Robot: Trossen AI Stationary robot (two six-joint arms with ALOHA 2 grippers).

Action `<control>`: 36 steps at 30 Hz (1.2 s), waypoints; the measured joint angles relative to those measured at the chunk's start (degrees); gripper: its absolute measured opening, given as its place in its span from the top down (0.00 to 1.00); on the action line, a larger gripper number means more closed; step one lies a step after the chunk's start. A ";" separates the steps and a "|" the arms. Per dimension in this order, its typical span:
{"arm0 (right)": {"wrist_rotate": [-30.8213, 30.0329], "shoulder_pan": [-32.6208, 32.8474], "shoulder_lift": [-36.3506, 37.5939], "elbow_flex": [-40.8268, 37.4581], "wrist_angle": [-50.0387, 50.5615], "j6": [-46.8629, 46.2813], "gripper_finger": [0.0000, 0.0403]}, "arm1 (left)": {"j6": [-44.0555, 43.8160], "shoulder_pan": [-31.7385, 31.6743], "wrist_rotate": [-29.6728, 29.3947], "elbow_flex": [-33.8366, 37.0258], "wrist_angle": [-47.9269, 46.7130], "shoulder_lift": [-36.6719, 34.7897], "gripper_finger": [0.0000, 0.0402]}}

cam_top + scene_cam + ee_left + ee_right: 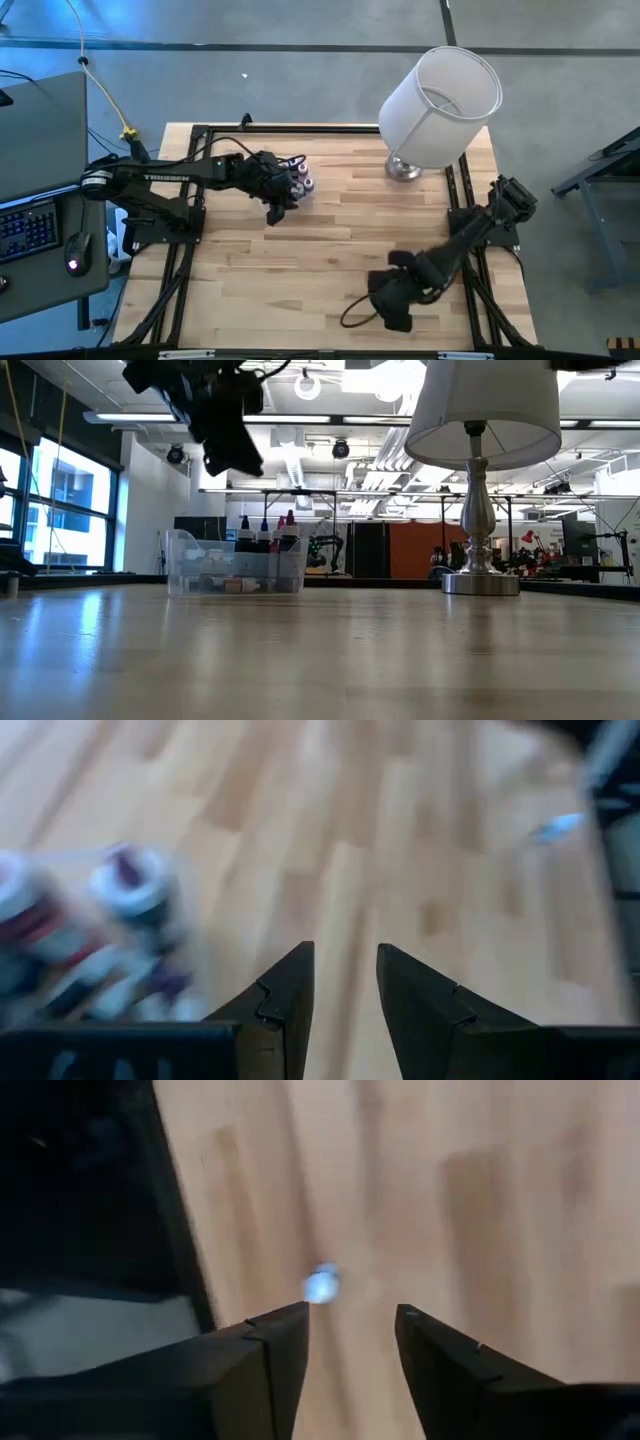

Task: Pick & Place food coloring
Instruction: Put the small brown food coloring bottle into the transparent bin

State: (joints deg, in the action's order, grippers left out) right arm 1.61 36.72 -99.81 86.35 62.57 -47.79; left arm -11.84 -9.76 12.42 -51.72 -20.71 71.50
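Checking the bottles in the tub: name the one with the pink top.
The pink-topped bottle, rightmost in the row inside the clear tub; the others beside it have darker tops.

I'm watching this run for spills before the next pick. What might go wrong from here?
1. The left pincer hovers open and empty beside the clear tub, near the food coloring bottles; a low or off-line descent could catch the rim and tip them.
2. The lamp stands at the table's far edge; a wide swing of an arm might knock it over.
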 joint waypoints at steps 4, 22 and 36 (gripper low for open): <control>3.28 3.09 0.01 -8.32 -12.64 -9.85 0.59 | -0.45 0.00 -3.79 0.02 -2.21 -0.02 0.72; -2.84 6.40 -0.14 -17.94 -24.06 -7.30 0.48 | -3.62 0.02 -1.61 0.02 1.11 -0.05 0.72; -0.85 6.52 -6.94 -17.93 -25.57 -5.71 0.48 | -3.66 0.02 -1.46 0.02 1.29 -0.07 0.72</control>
State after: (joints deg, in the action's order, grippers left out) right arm 0.76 43.24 -106.75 68.42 36.99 -53.49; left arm -15.50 -9.74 10.96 -51.70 -19.42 71.44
